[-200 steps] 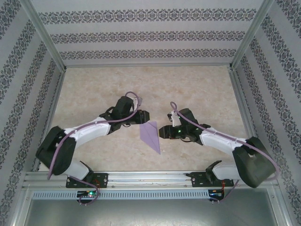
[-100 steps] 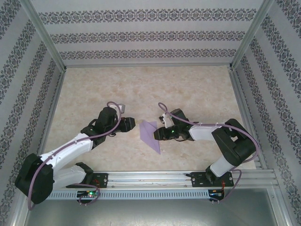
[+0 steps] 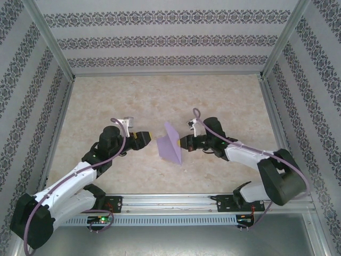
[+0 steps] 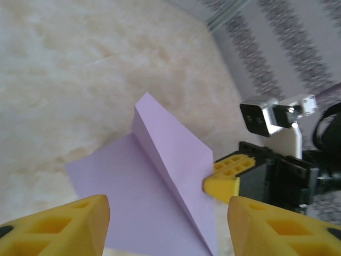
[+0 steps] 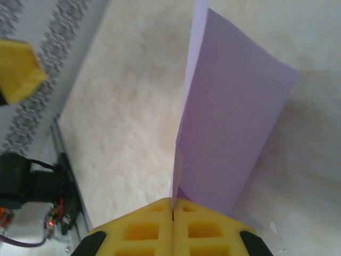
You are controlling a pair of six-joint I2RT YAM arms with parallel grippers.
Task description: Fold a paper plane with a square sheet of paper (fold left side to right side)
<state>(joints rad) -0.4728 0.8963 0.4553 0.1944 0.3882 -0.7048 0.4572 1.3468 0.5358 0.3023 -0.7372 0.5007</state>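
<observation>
The lavender sheet of paper (image 3: 170,145) lies mid-table, creased into a pointed, partly made paper plane shape, with its narrow tip towards the near edge. Its right flap stands up off the table (image 4: 170,154). My right gripper (image 3: 181,142) is shut on that flap's edge; in the right wrist view the paper (image 5: 229,122) rises from between the closed yellow pads (image 5: 173,213). My left gripper (image 3: 146,138) hovers just left of the sheet, open and apart from it. Its fingertips (image 4: 58,226) frame the paper (image 4: 133,197) with nothing between them, and the right gripper's yellow tip (image 4: 224,178) touches the flap.
The marbled beige table (image 3: 224,96) is boxed in by patterned walls (image 3: 170,40) at the back and both sides. A metal rail (image 3: 170,202) carrying both arm bases runs along the near edge.
My right gripper has shut on the sheet's right edge and lifted that flap upright. My left gripper has opened and drawn back to the left of the paper.
</observation>
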